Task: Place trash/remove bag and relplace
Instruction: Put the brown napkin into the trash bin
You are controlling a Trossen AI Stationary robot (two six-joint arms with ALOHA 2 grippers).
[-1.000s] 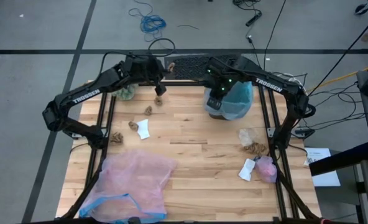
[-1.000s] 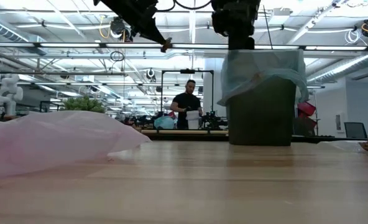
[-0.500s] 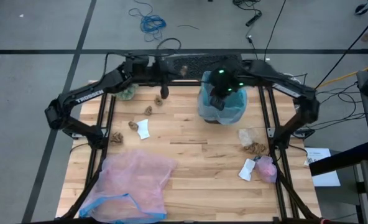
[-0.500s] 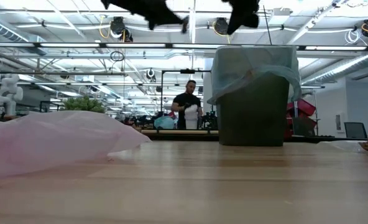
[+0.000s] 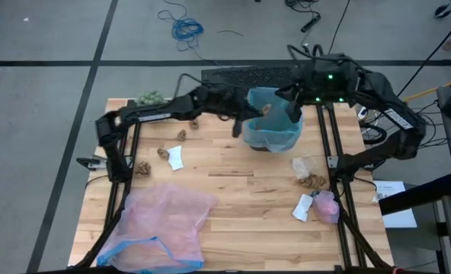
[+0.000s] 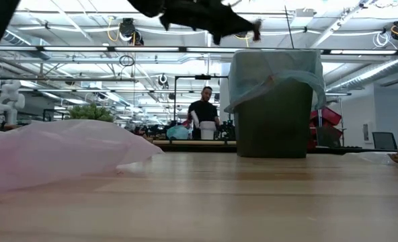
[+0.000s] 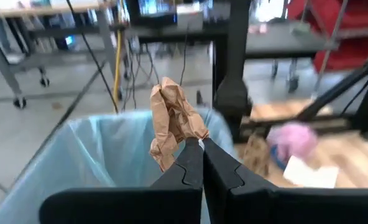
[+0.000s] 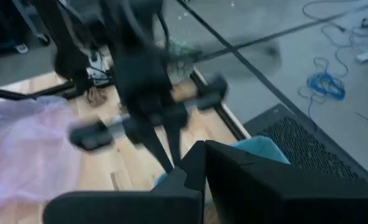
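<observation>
A brown bin lined with the light-blue bag (image 5: 271, 129) (image 6: 273, 101) stands at the table's far middle. My left gripper (image 5: 265, 112) (image 7: 201, 144) reaches in from the left and hovers over the bin's opening, shut on a crumpled brown scrap of trash (image 7: 171, 121) (image 6: 256, 27). My right gripper (image 5: 291, 96) (image 8: 202, 155) is shut on nothing, above the bin's far right rim. More trash lies on the table: brown scraps (image 5: 163, 152), white paper (image 5: 176, 158) and a pink wad (image 5: 326, 205). My left gripper pinches the brown scrap's lower edge (image 7: 185, 138) between its two fingertips. The fingers come nearly level from the table's left, slanting slightly down. The scrap sticks out beyond the tips, lifted clear above the blue bag's open mouth (image 7: 109, 155).
A translucent pink bag (image 5: 161, 224) lies spread over the near left of the table. A fuzzy green ball (image 5: 151, 97) sits at the far left edge. A brown scrap (image 5: 315, 181) and white paper (image 5: 302, 207) lie near the right edge. A person (image 6: 202, 114) stands far behind the table.
My left gripper has carried the brown scrap from the far left toward the table's right, to above the bin, tipping toward level. My right gripper has risen off the bin and drawn back toward the far right. The bin has slid a little to the left.
</observation>
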